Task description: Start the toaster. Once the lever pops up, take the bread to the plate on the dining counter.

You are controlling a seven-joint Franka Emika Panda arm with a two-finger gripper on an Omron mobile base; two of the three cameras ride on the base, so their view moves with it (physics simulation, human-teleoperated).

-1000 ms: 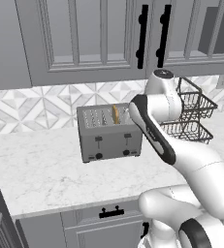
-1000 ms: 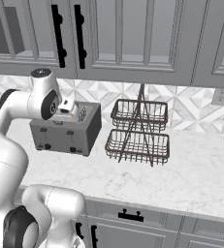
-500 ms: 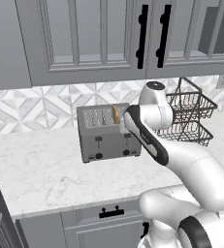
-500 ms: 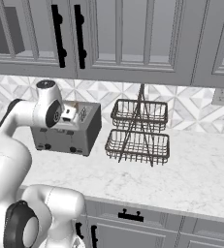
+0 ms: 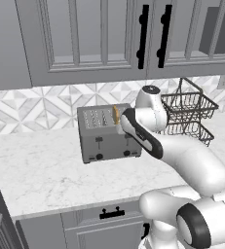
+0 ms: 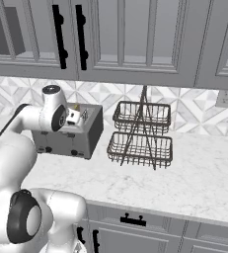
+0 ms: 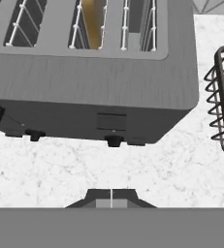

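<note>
The boxy grey metal toaster (image 5: 109,133) stands on the white marble worktop (image 5: 46,175), golden-tan bread (image 5: 116,115) in a slot. The arm has swung down toward its right front; the jaws (image 7: 111,196), pressed shut and empty, hover before the right-hand lever (image 7: 111,121), probably about to press it.

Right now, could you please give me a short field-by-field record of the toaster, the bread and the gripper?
toaster: on marble counter, against tiled backsplash
bread: standing in a toaster slot, top showing
gripper: shut, empty, in front of and above the toaster's front face
wire basket rack: two tiers, beside the toaster
</note>
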